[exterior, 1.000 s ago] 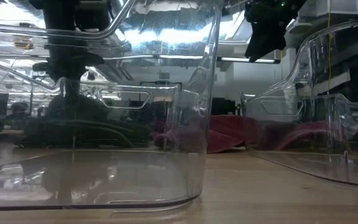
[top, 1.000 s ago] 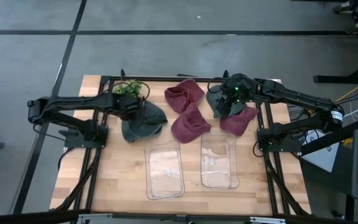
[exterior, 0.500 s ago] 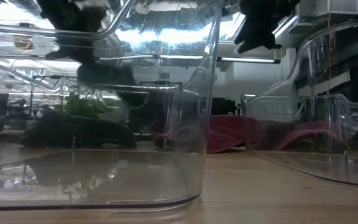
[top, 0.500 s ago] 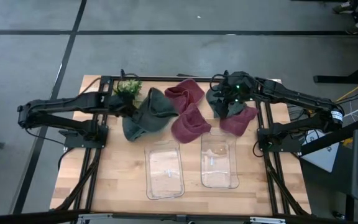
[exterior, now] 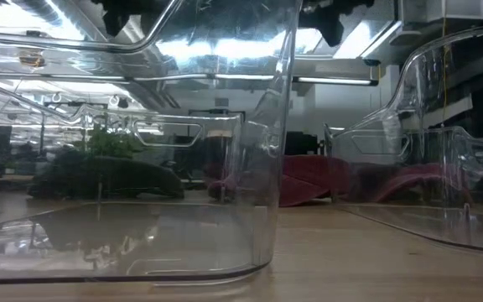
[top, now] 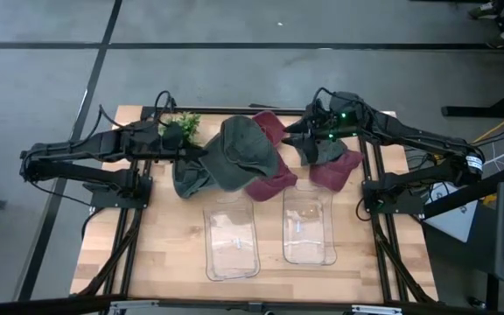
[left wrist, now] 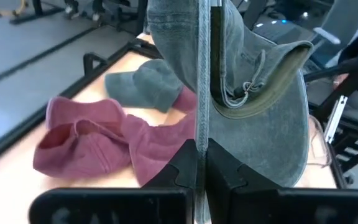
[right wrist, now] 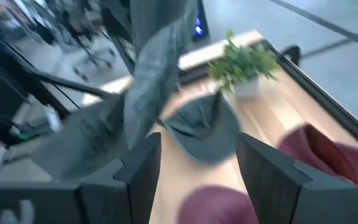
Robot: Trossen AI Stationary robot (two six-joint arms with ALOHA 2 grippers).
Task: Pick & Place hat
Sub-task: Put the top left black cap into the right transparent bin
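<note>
My left gripper [top: 201, 150] [left wrist: 201, 167] is shut on a grey-green baseball cap [top: 245, 156] [left wrist: 253, 81], which it holds above the middle of the table. A second grey hat [top: 189, 180] lies flat on the wood below it. Three dark red hats lie near the middle [top: 268, 180], toward the far edge [top: 268, 128] and on the right [top: 338, 170]. My right gripper [top: 307, 131] [right wrist: 197, 152] is open and hovers over another grey hat [top: 319, 151] lying at the far right, touching nothing. My left gripper pinches the hat's brim edge [left wrist: 201, 118] between its two fingers, seen edge-on as a thin strip of cloth. The fingers come roughly level from the table's left. The hat is lifted clear, and its crown and brim [top: 250, 149] spread out beyond the fingertips over the middle red hat.
Two clear plastic bins stand side by side at the near middle, one on the left [top: 210, 254] and one on the right [top: 331, 236]. A small potted plant [top: 180, 124] stands at the far left, by the left arm. Bare wood lies near the front corners.
My left gripper has risen and swung toward the table's right, carrying the grey-green hat off the left pile and out over the middle red hat. The other grey hat stayed on the table. My right gripper has risen and drawn slightly toward the table's middle, leaving its grey hat lying.
</note>
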